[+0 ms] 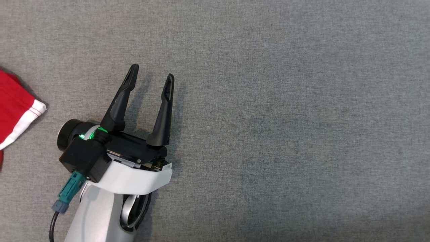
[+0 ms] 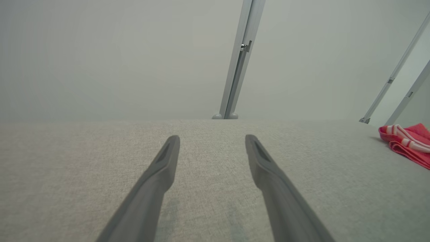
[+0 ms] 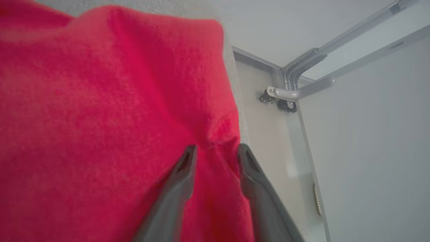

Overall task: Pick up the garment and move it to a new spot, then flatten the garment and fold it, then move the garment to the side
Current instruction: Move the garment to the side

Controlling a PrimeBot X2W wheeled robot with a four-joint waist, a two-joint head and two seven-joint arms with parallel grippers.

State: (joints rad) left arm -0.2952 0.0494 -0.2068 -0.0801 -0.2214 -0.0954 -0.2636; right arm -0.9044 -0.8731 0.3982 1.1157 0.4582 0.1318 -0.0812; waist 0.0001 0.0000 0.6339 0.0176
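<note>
The garment (image 1: 13, 104) is red with a white striped cuff and lies at the far left edge of the head view. My left gripper (image 1: 153, 71) rests open over bare grey cloth to the right of it, nothing between its fingers. In the left wrist view the left gripper (image 2: 211, 137) points across the table, and the bunched garment (image 2: 408, 143) sits at the right edge. The right wrist view looks down on the garment (image 3: 100, 117) close up. There my right gripper (image 3: 217, 147) has its fingers apart, a small pucker of red fabric between the tips.
The table is covered in grey cloth (image 1: 285, 117), bare over the middle and right. A metal frame post (image 2: 240, 60) rises behind its far edge. Past the table edge beside the garment are a frame leg with castors (image 3: 285, 104) and pale floor.
</note>
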